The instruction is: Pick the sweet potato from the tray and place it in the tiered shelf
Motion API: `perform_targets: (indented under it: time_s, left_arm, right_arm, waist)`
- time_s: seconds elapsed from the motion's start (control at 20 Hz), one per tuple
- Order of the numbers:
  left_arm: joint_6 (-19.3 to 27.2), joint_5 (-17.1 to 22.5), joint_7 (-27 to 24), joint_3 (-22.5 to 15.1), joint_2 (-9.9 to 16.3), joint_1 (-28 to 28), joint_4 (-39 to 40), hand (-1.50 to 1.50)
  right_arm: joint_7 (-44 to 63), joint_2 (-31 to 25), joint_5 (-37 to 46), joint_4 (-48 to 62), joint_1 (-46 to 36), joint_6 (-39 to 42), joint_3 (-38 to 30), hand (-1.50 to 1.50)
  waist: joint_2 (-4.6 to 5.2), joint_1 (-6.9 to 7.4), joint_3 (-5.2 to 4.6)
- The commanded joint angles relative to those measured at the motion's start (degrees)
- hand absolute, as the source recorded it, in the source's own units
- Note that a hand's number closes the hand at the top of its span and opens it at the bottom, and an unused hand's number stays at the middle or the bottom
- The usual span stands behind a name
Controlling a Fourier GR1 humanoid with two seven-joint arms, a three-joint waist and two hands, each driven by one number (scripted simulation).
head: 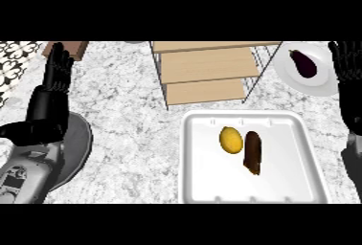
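Note:
A dark brown sweet potato [252, 152] lies lengthwise in the white tray [297, 172], just right of a yellow lemon [231, 139]. Behind the tray stands the tiered shelf [206, 72] with pale wooden steps and a thin wire frame. My left hand [56, 67] rests at the far left, fingers straight and pointing up, well away from the tray. At the right edge my right hand [348, 64] stands open the same way, beside the tray's far corner. Neither hand holds anything.
A white plate [320, 86] carrying a dark purple eggplant [305, 63] sits at the back right, next to my right hand. A brown wooden block [76, 48] and a patterned tile strip [16, 60] lie at the back left. Speckled counter [127, 119] spreads between my left arm and the tray.

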Motion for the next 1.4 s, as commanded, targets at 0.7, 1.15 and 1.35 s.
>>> perform_targets:
  time_s: [0.7,1.15,1.35]
  left_arm:
    - [-12.4,14.9,15.4,1.1,-0.6,19.3,11.2,0.00]
    - [-14.8,14.8,15.0,0.9,-1.9,16.6,14.5,0.00]
    - [-14.2,13.7,18.4,0.4,-0.9,13.3,13.0,0.00]
  right_arm:
    - [35.5,-13.6,39.6,-17.4,29.5,-14.2,5.5,-1.50]
    - [63.3,-15.1,43.9,-41.0,28.2,6.3,16.4,-1.50]
    - [76.2,-10.9,49.1,-37.8,19.4,13.6,24.8,-1.50]
  waist:
    - [-1.08,-3.03,-0.44]
    - [-0.45,-0.46,-0.37]
    - [-0.11,1.25,-0.42]
